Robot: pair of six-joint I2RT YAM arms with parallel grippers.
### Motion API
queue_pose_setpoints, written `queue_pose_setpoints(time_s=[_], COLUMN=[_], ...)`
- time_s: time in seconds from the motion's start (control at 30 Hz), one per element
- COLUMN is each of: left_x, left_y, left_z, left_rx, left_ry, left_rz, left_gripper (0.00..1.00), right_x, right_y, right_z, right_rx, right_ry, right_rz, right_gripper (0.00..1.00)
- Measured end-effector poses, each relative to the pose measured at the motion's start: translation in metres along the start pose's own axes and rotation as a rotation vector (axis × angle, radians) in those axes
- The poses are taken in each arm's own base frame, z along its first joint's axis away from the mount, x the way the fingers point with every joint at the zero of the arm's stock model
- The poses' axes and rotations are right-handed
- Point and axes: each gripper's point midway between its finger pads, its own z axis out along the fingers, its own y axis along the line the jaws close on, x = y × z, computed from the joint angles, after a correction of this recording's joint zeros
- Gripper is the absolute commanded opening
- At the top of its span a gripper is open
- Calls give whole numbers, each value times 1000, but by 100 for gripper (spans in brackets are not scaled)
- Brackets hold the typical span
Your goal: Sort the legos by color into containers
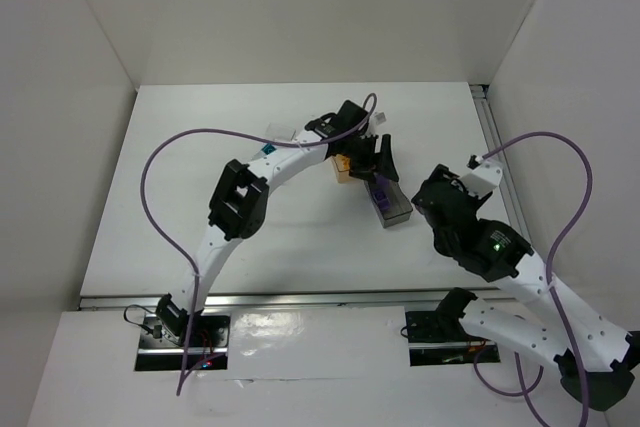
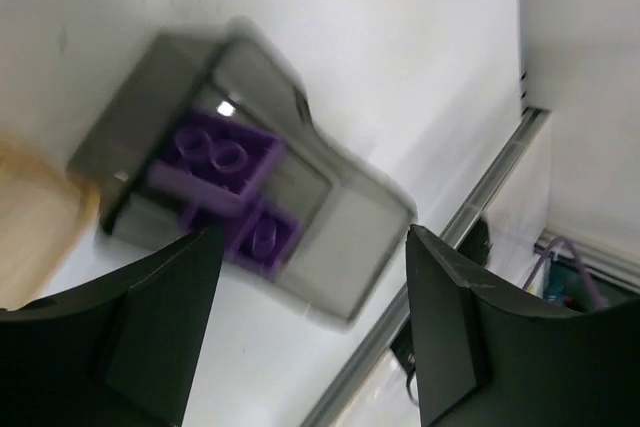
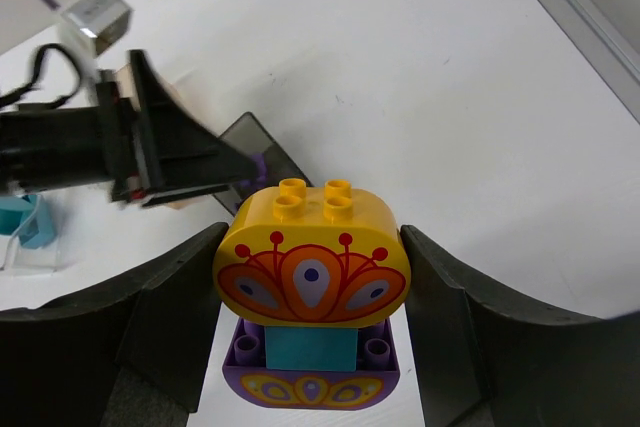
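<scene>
left gripper [image 2: 312, 237]: wide open, hanging right over the grey box [image 2: 365, 237]
grey box: purple bricks [image 2: 225, 162] sitting inside
tan box [image 2: 30, 227]: just beside the grey one
right gripper [image 3: 313, 237]: pinching a yellow-teal-purple brick stack [image 3: 311, 272]

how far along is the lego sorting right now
Done: purple bricks lie in the dark grey box, below the open left hand. In hand: the right hand grips a joined stack, yellow over teal over purple. To do: splitting that stack and boxing each colour.
</scene>
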Motion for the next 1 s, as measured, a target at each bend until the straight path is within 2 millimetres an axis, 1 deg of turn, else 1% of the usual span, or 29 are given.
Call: queue_pose_setpoints(time_s=[0.07, 0.17, 0.27, 0.3, 0.33, 0.37, 0.43, 0.47, 0.53, 0.6, 0.67, 0.73, 0.8, 0.83, 0.93, 1.0], left_x=[4, 16, 21, 22, 24, 22, 30, 38, 62, 84, 110, 129, 132, 129, 113, 104], left_y=[-2, -10, -28, -33, -36, -39, -38, -34, -23, -7, 15, 33, 39, 37, 21, 10], left_z=[-17, -62, -124, -144, -162, -178, -198, -201, -198, -186, -173, -163, -159, -157, -154, -154], left_rx=[-31, -65, -36, -24, -20, -8, 7, 11, 24, 40, 36, 15, -3, -5, 31, 59], left_ry=[-11, -37, -122, -157, -183, -223, -273, -280, -258, -237, -211, -192, -204, -221, -297, -342], left_rz=[21, 49, 83, 103, 112, 125, 144, 144, 128, 99, 31, -19, -38, -31, 19, 38], left_gripper=[77, 75, 80, 86, 89, 92, 94, 95, 95, 96, 99, 99, 99, 99, 99, 95], right_x=[3, 9, 18, 22, 25, 29, 36, 41, 50, 62, 74, 86, 94, 97, 101, 101], right_y=[2, 10, 23, 28, 34, 41, 58, 68, 89, 110, 128, 146, 160, 166, 178, 182], right_z=[4, 15, 30, 36, 41, 45, 53, 57, 64, 69, 72, 72, 71, 70, 66, 63], right_rx=[3, -1, -30, -42, -60, -82, -135, -165, -223, -279, -326, -364, -399, -412, -446, -461], right_ry=[18, 54, 110, 132, 149, 173, 214, 238, 280, 321, 360, 397, 427, 437, 456, 460], right_rz=[-25, -56, -73, -75, -74, -72, -62, -57, -46, -32, -19, -8, 3, 10, 32, 45], right_gripper=[52, 52, 52, 52, 52, 52, 52, 52, 52, 52, 52, 52, 52, 52, 52, 52])
